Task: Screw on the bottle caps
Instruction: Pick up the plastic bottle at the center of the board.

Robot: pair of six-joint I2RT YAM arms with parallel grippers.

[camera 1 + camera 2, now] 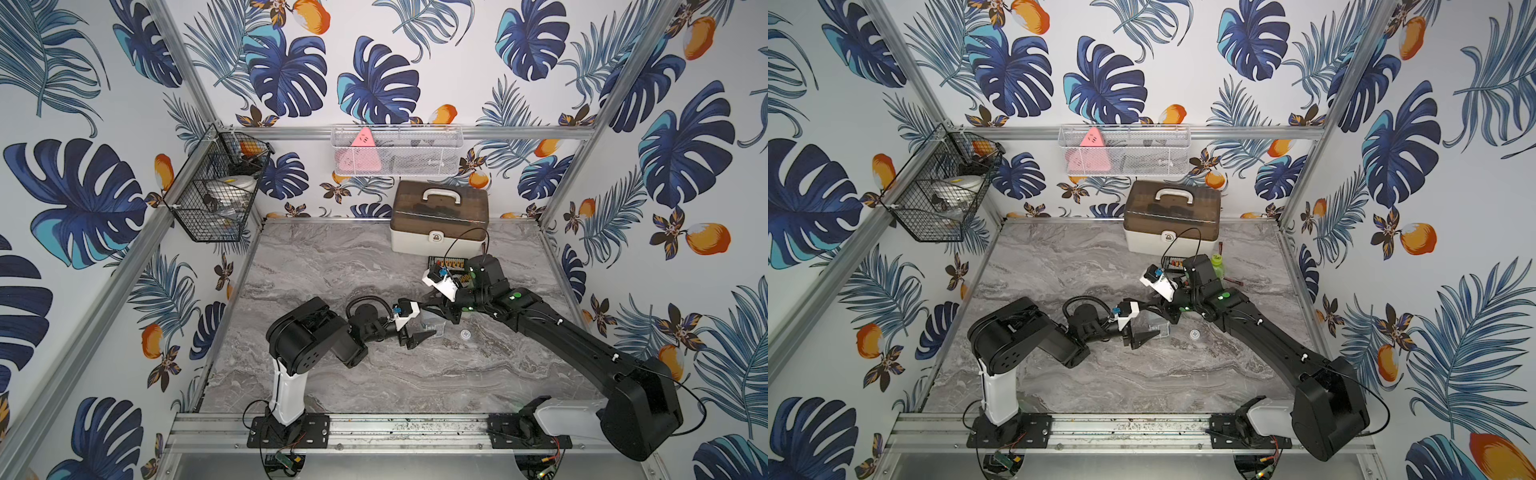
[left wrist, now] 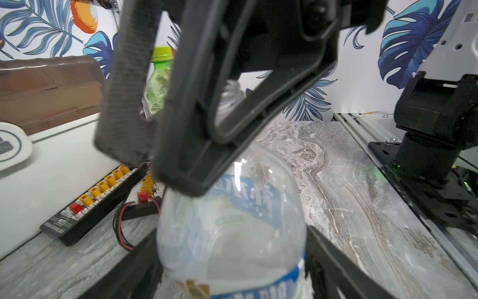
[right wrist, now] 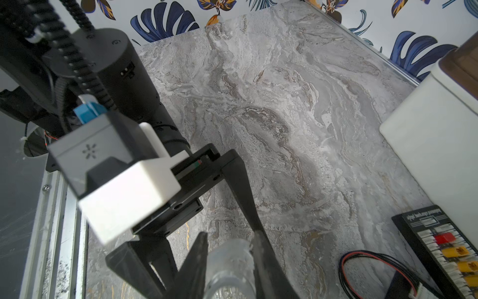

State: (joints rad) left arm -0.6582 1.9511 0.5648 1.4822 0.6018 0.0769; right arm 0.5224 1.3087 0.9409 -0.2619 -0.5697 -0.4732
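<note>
My left gripper (image 1: pixel 428 326) has its jaws spread wide, one on each side of the clear bottle (image 2: pixel 232 220) and right at its walls; I cannot tell whether they press on it. If they don't, I judge the bottle will tip or spin as soon as anything twists on it. It looks thin and empty, so a hard squeeze may buckle it. My right gripper (image 3: pixel 229 261) is pinched nearly closed on the bottle's bare neck, just where a cap must go. It has to let go first, and a clinging release could drag the bottle over. Further right the whitish cap (image 1: pixel 465 333) lies loose on the table (image 1: pixel 332 270), near the bottle. It is small and slick, so it could skid out of a pinch or seat crooked. The green bottle (image 2: pixel 157 85) behind already wears its yellow-green cap (image 2: pixel 162 53)
</note>
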